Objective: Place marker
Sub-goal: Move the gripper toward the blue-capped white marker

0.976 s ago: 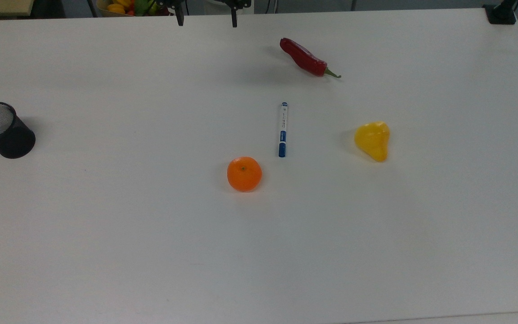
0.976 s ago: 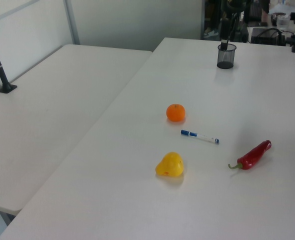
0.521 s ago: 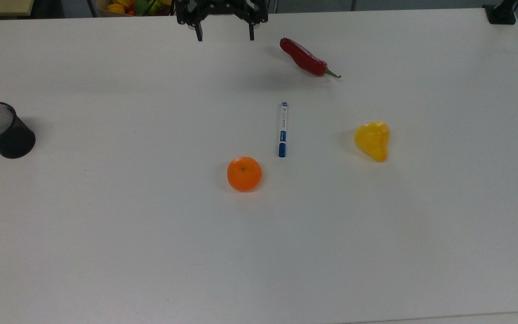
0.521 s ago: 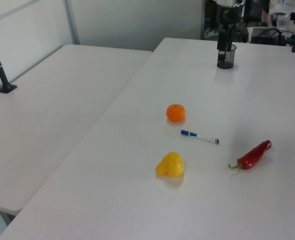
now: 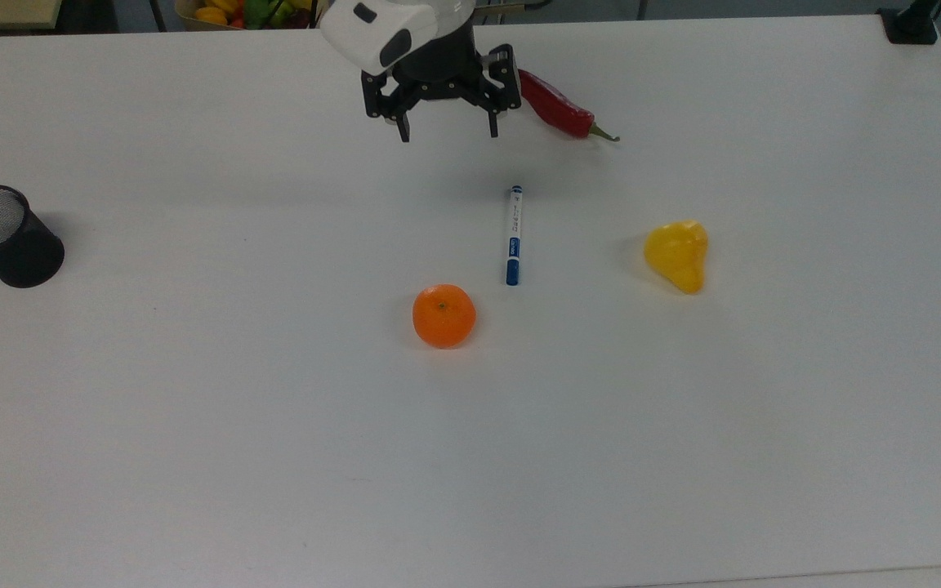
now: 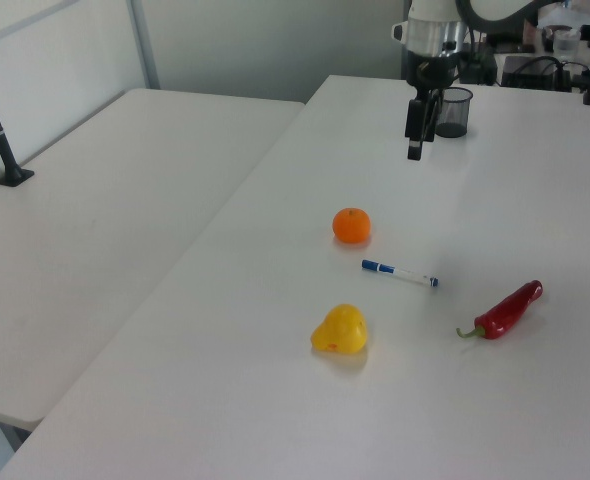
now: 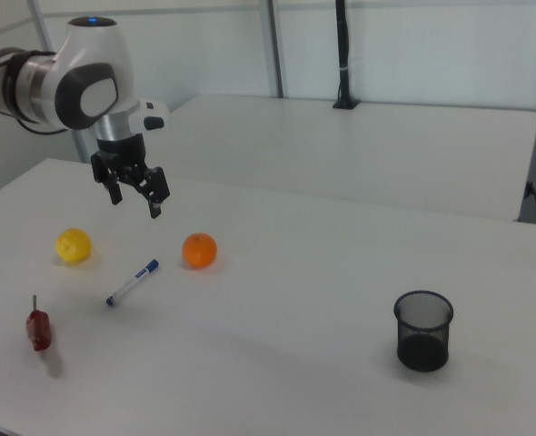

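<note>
On the table (image 5: 193, 408), the marker (image 5: 513, 235) lies flat, well apart from the raised gripper (image 5: 448, 132), fingers spread, empty; the top view's upper edge shows a fruit basket (image 5: 234, 11).

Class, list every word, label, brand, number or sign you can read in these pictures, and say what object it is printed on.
Nothing can be read.
Marker: dark print along the white barrel and a blue label band with pale marks, both too small to read.
Orange, red chili, yellow fruit, black mesh cup, claw: no text visible.
</note>
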Controlling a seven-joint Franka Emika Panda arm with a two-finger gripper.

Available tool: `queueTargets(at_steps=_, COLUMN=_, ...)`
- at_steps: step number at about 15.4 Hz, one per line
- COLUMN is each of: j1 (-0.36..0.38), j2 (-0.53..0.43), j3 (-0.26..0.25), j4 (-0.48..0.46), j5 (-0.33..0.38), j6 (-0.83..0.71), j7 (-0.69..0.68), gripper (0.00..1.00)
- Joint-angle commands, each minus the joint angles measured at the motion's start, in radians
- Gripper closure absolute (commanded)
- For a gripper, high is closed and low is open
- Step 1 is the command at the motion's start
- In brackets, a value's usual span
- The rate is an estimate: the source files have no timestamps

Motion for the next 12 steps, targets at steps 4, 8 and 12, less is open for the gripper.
queueTargets(at_steps=4, j1=0.087, j2=0.085, j3=-0.014, j4=-0.055, j5=0.010, j6=0.140, j7=0.031, gripper=0.00)
queueTargets(at_steps=8, j1=0.110, j2=0.131, j3=-0.011, j4=-0.054, j5=0.006, j6=0.173, j7=0.072, gripper=0.00)
queueTargets(at_steps=12, j1=0.130, j2=0.183, j3=-0.011, j4=-0.052, j5=-0.043, j6=0.237, j7=0.171, gripper=0.00)
